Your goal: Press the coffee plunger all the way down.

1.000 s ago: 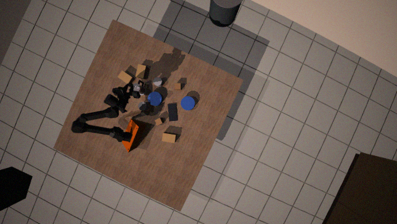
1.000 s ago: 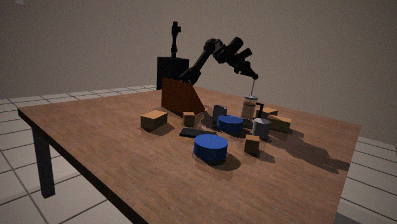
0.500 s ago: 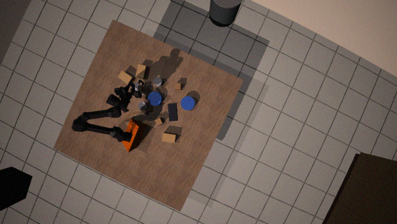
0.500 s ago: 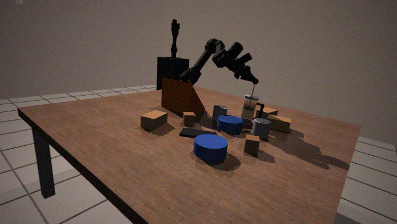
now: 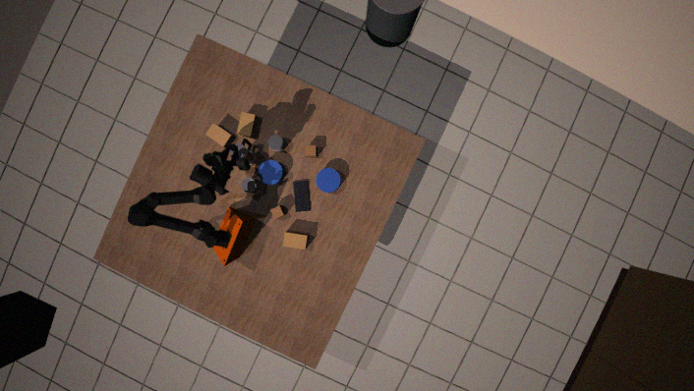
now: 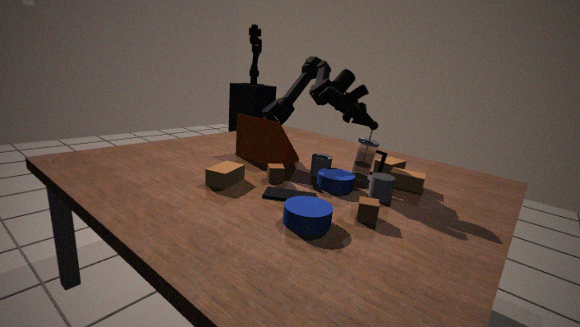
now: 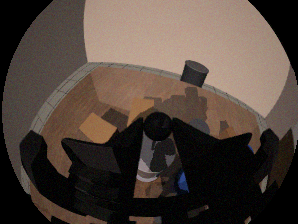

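Your gripper [image 6: 371, 126] is clamped on the plunger knob [image 7: 158, 123], hanging just above the coffee press [image 6: 365, 156] with only a short bit of rod showing over the lid. The press stands upright on the table [image 6: 164, 230], toward the far side, with tan blocks [image 6: 400, 174] just behind it, a grey cylinder [image 6: 381, 187] just in front and a blue disc [image 6: 336, 181] beside that. In your wrist view the dark knob sits between the two fingers, the press body blurred below it.

Glass coffee press [image 6: 364, 158] upright on table; plunger [image 6: 370, 133] partly raised.
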You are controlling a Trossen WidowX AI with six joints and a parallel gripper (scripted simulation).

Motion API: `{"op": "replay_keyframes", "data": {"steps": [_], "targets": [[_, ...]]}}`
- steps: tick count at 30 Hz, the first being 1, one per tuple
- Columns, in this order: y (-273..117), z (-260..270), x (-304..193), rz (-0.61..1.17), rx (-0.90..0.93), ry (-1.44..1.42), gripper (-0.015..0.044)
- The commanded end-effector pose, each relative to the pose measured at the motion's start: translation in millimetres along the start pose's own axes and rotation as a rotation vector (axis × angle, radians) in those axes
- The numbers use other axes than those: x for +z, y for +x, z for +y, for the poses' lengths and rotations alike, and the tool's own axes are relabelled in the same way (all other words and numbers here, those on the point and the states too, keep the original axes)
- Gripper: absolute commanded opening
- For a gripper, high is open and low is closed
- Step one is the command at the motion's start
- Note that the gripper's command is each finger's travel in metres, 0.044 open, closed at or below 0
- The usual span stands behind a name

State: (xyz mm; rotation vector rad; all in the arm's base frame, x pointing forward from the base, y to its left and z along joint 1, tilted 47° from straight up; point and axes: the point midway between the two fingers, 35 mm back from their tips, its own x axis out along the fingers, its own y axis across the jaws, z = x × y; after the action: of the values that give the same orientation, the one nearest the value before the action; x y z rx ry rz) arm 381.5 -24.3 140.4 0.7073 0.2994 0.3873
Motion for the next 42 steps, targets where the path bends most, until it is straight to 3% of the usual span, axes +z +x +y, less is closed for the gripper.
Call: {"op": "replay_keyframes", "data": {"steps": [1, 42], "targets": [[8.5, 1.0, -24.0, 0.051, 0.008, 0.038, 0.0118], [18.4, -3.2, -18.8, 0.050, 0.010, 0.038, 0.0118]]}}
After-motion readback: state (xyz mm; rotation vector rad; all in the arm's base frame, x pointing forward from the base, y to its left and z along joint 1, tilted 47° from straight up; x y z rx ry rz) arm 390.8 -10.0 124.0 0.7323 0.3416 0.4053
